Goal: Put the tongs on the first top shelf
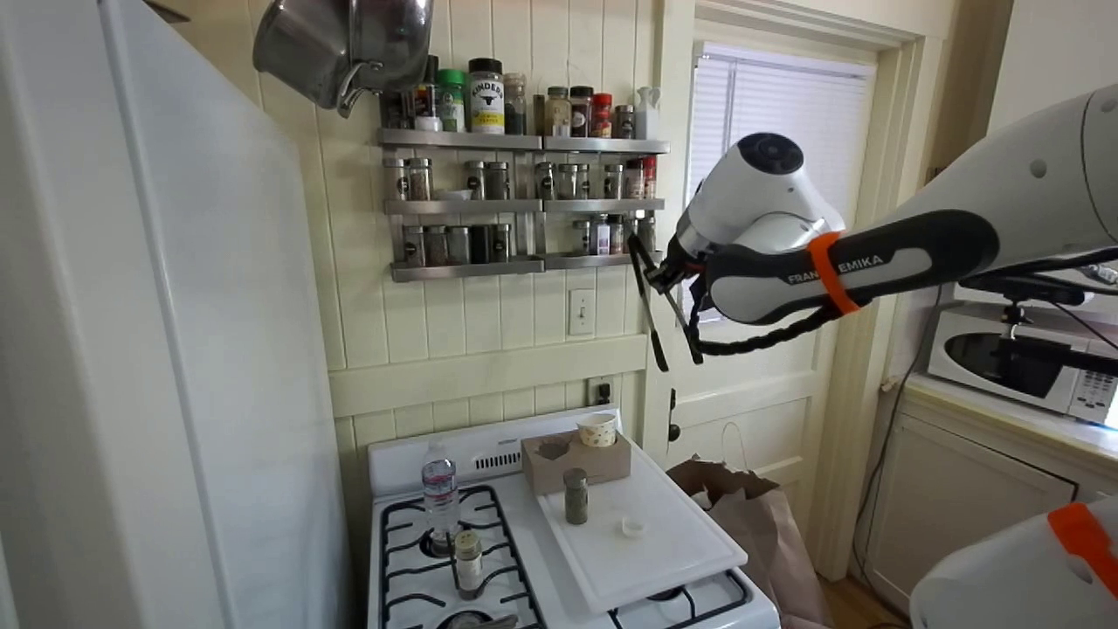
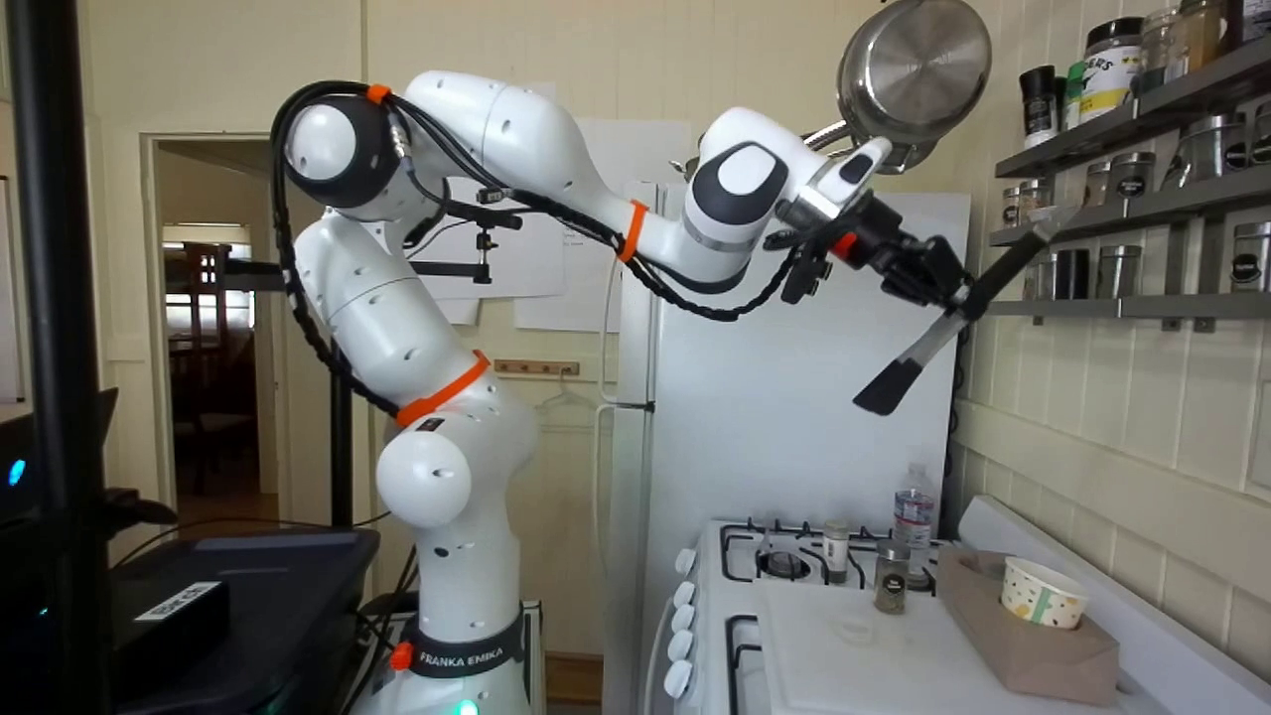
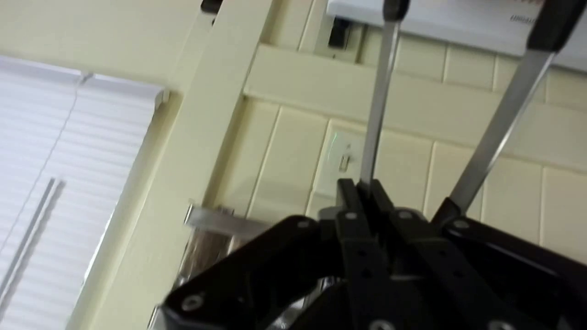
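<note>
The top shelf [image 1: 489, 141] ran above and beyond the tool [image 3: 362, 185], whose jaws were closed on just one arm of the tongs [image 3: 379, 103]; the other arm splayed beside them; swinging, it risked toppling jars [image 1: 486, 100] crowding that shelf.

Silver and black on the tongs [image 3: 500, 128], mostly black on the gripper [image 3: 365, 188]! White for the robot arm [image 2: 362, 288], and its straps [image 1: 831, 273] blaze orange. The top shelf [image 1: 463, 139]? Metallic grey. That Kinder's seasoning jar [image 1: 486, 100] wears black over white and yellow; now a green-capped spice jar [image 1: 452, 103], a red-capped spice bottle [image 1: 602, 116]. Cream wall [image 1: 489, 332], white stove [image 1: 537, 542], brown cardboard box [image 2: 1058, 660], and look at the paper cup [image 2: 1043, 593]: pale, flecked with green and yellow-orange!
</note>
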You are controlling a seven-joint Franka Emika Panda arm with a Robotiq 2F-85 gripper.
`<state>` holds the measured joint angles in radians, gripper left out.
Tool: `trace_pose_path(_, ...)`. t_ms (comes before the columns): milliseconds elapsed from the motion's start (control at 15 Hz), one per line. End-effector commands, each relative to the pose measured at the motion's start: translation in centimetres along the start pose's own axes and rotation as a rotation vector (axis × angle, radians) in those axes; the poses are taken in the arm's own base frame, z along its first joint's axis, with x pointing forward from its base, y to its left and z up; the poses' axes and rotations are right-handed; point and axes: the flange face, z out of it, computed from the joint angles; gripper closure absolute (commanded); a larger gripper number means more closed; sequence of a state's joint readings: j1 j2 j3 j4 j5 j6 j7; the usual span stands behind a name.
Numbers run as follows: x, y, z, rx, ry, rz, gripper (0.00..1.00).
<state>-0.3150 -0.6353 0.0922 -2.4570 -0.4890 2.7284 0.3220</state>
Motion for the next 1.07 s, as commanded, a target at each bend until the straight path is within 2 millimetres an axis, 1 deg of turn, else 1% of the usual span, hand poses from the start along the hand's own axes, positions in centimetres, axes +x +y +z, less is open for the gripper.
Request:
trace_pose_path(0, 6.7, 4.1, -2.5, -0.052, 0.201, 0.001, 0.98)
trace_pose_path(200, 11.5, 8.0, -3.8, -0.059, 0.367, 0.091, 0.98)
trace_pose_path(333, 14.2, 9.3, -4.3, -0.064, 0.443, 0.128, 0.98)
trace_pose_path(400, 11.4, 8.4, -4.8, -0.071, 0.381, 0.09, 0.92)
trace_pose_path(533, 13.2, 9.3, -4.4, -0.076, 0.414, 0.105, 0.92)
trace_pose_path(600, 13.6, 9.4, -4.2, -0.075, 0.415, 0.108, 0.98)
trace_pose_path(667, 13.9, 8.8, -4.2, -0.07, 0.431, 0.131, 0.98)
trace_pose_path(733, 15.3, 8.8, -4.8, -0.081, 0.484, 0.153, 0.98)
trace_pose_path(800, 16.4, 8.8, -5.7, -0.089, 0.526, 0.168, 0.98)
trace_pose_path(933, 18.5, 8.7, -8.2, -0.108, 0.622, 0.197, 0.98)
trace_pose_path(1000, 19.2, 8.7, -9.2, -0.118, 0.662, 0.219, 0.98)
